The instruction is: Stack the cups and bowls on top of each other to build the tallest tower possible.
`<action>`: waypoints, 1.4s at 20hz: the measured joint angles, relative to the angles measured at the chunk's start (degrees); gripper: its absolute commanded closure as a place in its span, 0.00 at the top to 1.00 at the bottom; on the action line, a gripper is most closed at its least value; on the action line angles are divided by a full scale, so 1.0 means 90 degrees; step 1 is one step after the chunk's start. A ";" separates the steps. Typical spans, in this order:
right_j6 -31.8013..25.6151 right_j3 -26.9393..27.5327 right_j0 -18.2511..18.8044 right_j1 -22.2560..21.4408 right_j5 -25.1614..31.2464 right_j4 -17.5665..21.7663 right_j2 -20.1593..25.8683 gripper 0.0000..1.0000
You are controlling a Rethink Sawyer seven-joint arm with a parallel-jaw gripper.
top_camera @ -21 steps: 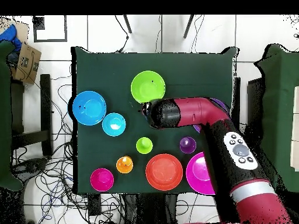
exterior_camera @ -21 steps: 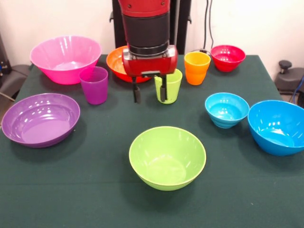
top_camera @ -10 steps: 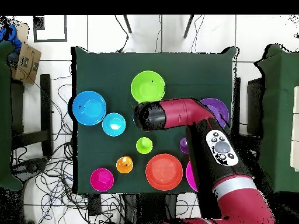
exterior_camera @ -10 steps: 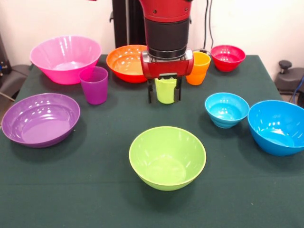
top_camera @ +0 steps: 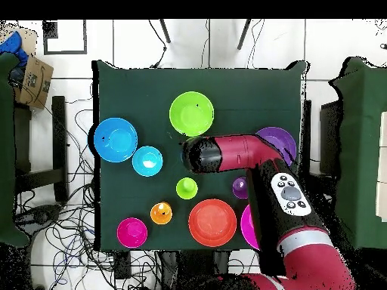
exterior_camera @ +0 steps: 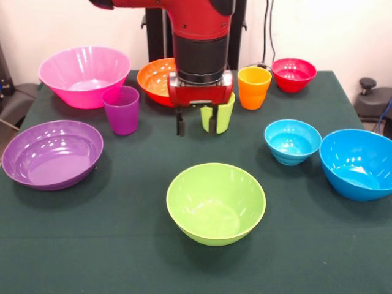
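Note:
My gripper hangs open just above the table, with nothing between its fingers. The lime green cup stands upright behind it and a little to the right; the right finger covers the cup's left side. In the overhead view the wrist hides the gripper, and the green cup stands apart from it. The purple cup is to the left and the orange cup to the right. A lime green bowl sits in front.
Bowls ring the table: pink, orange, red, small light blue, big blue, shallow purple. All stand upright and separate. From above, my arm covers part of the pink bowl.
Half a second ago the fingers stood either side of the green cup. The gripper has since shifted left in the front view. The cup has stayed in place.

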State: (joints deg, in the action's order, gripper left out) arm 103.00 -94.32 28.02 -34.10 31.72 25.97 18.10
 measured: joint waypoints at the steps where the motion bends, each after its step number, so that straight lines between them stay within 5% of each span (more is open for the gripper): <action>1: 0.0001 0.0001 0.0000 0.0037 -0.0001 -0.0013 -0.0072 1.00; 13: 0.0196 0.0134 -0.0184 0.0269 -0.0001 -0.0351 -0.0739 1.00; 28: 0.0224 0.0638 -0.0352 0.0599 0.0001 -0.0530 -0.0742 1.00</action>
State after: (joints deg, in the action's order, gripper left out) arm 105.01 -88.57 24.85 -28.71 31.73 21.20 11.42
